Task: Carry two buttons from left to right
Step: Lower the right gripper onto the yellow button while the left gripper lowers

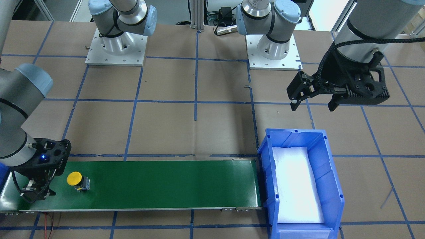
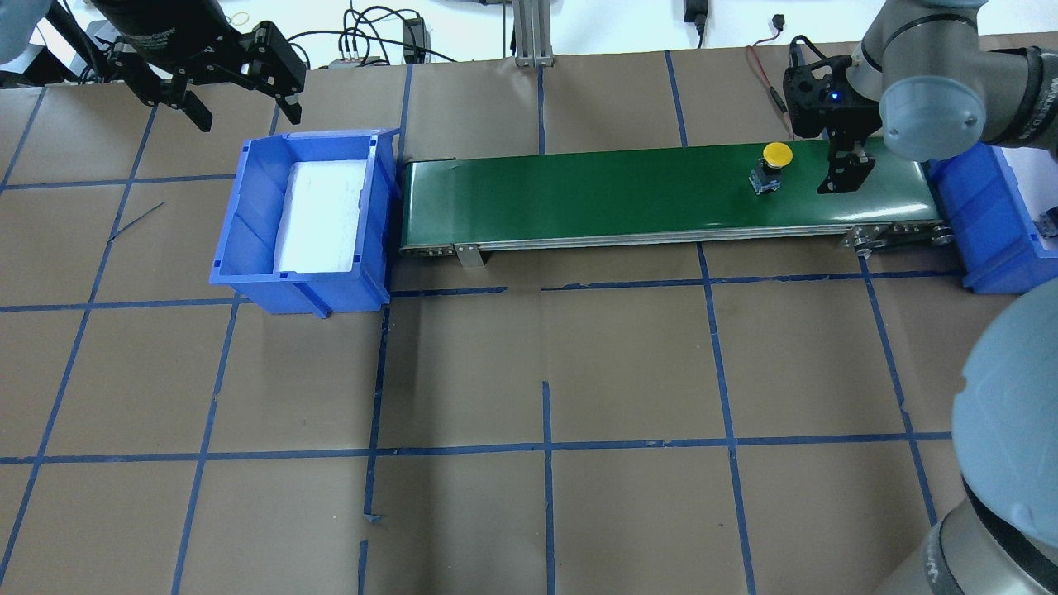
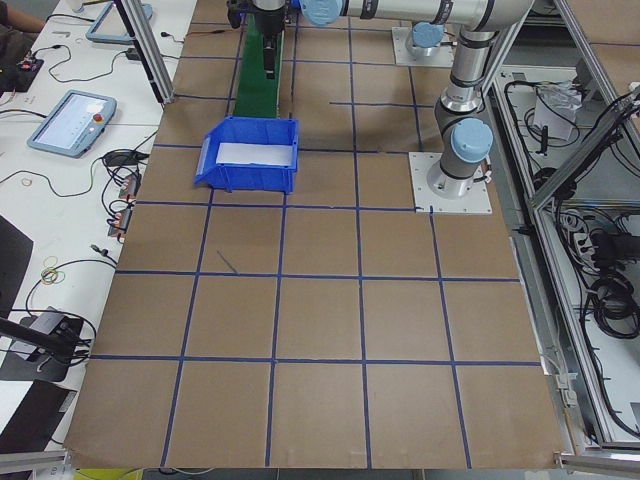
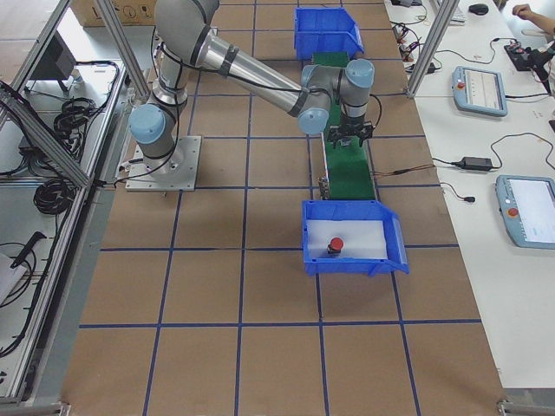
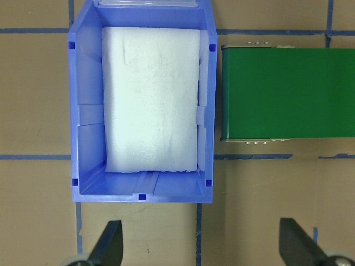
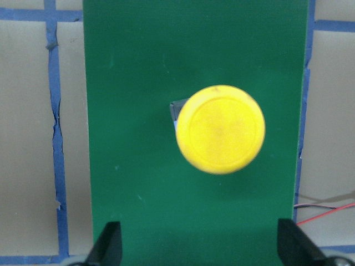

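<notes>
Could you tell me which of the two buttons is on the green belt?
The yellow-capped button, resting on the belt near the right gripper; the red one sits inside a blue bin.

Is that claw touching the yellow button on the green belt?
Apart. The overhead view shows bare green belt between the right gripper and the yellow button.

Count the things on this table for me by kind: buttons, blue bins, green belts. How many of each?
Buttons: 2 (yellow button on the green belt, red button in the right-end bin)
Blue bins: 2 (right-end bin, left-end bin)
Green belts: 1
Total: 5
</notes>
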You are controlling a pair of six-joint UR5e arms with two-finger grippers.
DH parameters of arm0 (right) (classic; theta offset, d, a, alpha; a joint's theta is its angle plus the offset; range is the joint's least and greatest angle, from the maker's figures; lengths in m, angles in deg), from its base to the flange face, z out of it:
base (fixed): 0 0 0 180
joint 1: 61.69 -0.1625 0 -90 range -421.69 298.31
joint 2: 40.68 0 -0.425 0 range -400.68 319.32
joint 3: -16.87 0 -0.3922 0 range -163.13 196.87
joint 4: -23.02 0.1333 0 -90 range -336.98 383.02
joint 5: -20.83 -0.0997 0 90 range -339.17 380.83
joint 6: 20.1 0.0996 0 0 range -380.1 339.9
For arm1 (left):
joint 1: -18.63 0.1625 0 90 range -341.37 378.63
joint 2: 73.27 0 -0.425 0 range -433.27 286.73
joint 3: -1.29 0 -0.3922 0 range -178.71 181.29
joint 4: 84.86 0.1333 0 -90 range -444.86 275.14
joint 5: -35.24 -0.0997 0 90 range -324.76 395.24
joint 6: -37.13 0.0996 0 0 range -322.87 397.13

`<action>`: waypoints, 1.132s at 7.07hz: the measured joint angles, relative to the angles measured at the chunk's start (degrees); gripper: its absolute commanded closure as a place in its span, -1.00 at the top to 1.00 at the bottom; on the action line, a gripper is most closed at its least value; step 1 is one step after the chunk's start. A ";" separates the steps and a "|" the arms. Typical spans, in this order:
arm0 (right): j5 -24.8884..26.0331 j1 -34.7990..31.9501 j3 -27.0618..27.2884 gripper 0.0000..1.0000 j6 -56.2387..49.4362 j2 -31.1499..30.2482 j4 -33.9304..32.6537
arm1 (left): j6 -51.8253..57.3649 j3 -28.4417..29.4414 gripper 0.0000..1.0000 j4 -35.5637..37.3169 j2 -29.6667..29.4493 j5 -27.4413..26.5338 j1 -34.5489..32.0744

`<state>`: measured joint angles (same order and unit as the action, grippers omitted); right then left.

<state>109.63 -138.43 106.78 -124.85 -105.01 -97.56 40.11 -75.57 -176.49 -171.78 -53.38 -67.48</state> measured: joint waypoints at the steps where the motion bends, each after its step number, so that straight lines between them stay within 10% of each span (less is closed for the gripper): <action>1: -0.30 -0.04 0.00 1.00 -0.03 -0.01 0.00 | 0.01 0.00 1.00 -0.05 0.04 -0.04 -0.01; 8: -1.00 -0.07 0.03 1.00 -0.01 0.07 -0.16 | 0.02 0.17 1.00 -0.05 0.31 0.13 0.05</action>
<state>108.63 -138.51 106.81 -124.87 -104.94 -97.73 40.12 -75.40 -176.54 -171.48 -53.24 -67.43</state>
